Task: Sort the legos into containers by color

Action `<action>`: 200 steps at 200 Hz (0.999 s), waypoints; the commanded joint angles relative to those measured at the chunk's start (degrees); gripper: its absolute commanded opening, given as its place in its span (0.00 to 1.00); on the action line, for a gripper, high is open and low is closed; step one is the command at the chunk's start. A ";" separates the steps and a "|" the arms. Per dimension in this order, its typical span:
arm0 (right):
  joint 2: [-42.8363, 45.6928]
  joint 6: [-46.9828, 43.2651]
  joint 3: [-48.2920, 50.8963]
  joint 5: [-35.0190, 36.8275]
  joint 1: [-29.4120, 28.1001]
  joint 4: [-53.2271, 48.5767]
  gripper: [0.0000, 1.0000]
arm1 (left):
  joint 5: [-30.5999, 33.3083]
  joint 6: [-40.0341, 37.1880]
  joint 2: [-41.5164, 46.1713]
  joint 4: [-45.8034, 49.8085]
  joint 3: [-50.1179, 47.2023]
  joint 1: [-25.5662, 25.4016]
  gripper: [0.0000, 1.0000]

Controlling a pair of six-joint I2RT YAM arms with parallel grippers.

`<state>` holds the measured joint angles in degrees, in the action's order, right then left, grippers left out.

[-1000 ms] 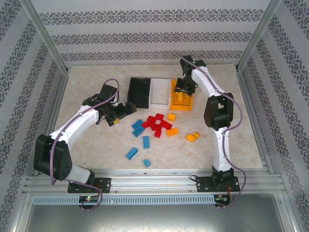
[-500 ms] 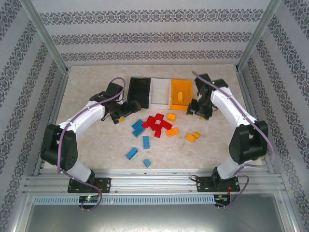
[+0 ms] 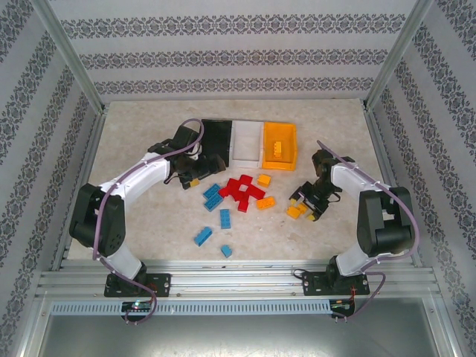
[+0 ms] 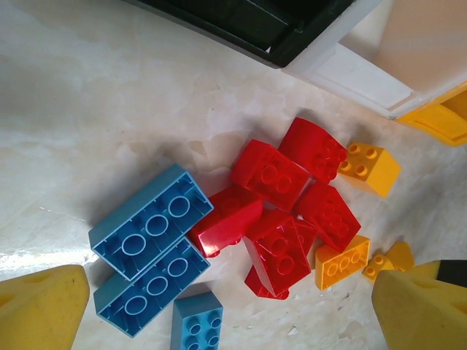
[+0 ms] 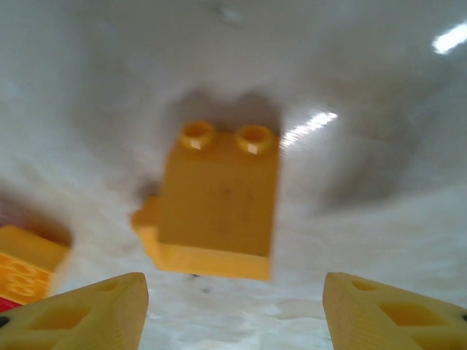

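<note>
The right fingers [image 5: 398, 313] are spread wide and hold nothing. An orange-yellow lego [image 5: 219, 204] lies on the surface [image 5: 365, 109] just ahead of them, in line with the gap between the two tips and touching neither. The left fingers [image 4: 40, 310] are wide and empty too; a heap of red legos [image 4: 281, 211] lies ahead of their gap, two long blue legos [image 4: 149, 219] lie close to one tip, small orange-yellow legos [image 4: 343, 261] lie nearer the other, and farther on stand the black bin [image 4: 241, 22], white bin [image 4: 357, 73] and orange-yellow bin [image 4: 445, 120].
</note>
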<state>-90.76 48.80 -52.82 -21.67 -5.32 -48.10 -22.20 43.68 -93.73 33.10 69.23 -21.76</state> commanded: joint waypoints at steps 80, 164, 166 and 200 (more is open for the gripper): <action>-6.70 2.97 0.52 -2.74 2.16 4.48 0.50 | 3.42 0.16 7.52 2.01 -5.55 -0.24 1.00; -1.74 1.58 -6.04 -1.38 1.83 -0.03 0.28 | 2.60 -0.53 5.88 1.61 -4.49 0.28 1.00; -1.64 1.52 -6.57 -1.32 1.70 -0.19 0.28 | 2.60 -0.57 5.90 1.61 -4.44 0.31 1.00; -2.15 0.90 -18.58 -0.13 -1.98 -2.34 0.27 | 2.54 -1.48 5.13 2.25 -3.42 0.38 1.00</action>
<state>-94.15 50.68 -63.24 -23.31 -4.45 -48.21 -19.84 43.66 -87.61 33.89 63.81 -21.65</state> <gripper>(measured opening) 0.320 0.998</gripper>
